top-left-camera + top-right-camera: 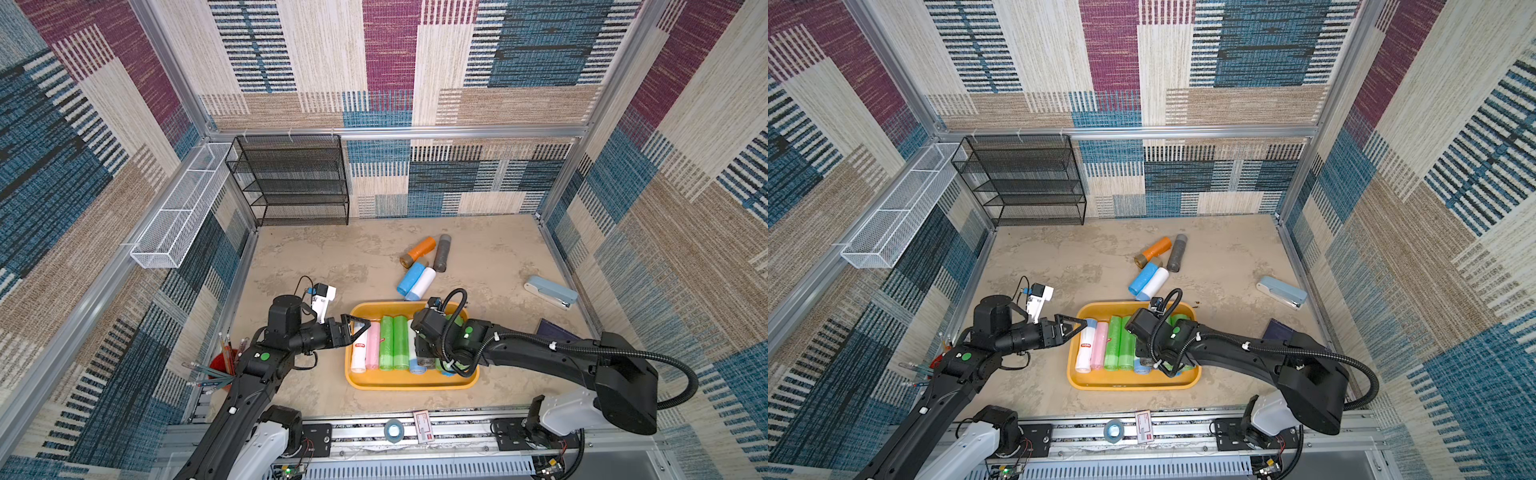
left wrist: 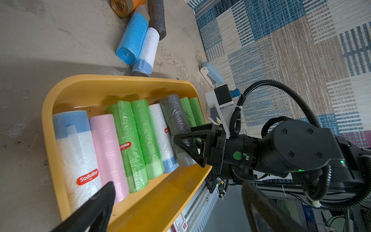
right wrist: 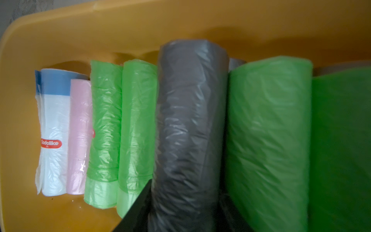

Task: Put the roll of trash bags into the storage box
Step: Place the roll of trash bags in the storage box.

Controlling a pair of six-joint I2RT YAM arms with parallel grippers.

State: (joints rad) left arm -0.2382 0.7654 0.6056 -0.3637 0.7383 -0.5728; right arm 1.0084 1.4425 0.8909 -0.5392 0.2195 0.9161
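The yellow-orange storage box (image 1: 411, 384) (image 1: 1129, 384) lies at the table's front middle, with several rolls of trash bags side by side in it: white, pink and green. In the wrist views my right gripper (image 3: 186, 192) (image 2: 186, 144) is partly open around a grey roll of trash bags (image 3: 190, 100) (image 2: 176, 118), low inside the box (image 3: 180, 20). The roll lies between a white roll and a green one. My left gripper (image 1: 361, 326) (image 2: 178, 209) stands open and empty above the box's left end, by the white roll (image 2: 80, 152). More rolls lie behind the box: orange (image 1: 422, 249), grey (image 1: 442, 251), blue (image 1: 411, 278), white (image 1: 422, 284).
A pale blue stapler (image 1: 550, 291) lies at the right and a dark notebook (image 1: 552, 330) near the right arm. A black mesh rack (image 1: 291, 178) stands at the back left. A white wire basket (image 1: 178, 208) hangs on the left wall. A red pencil cup (image 1: 222, 365) stands beside the left arm.
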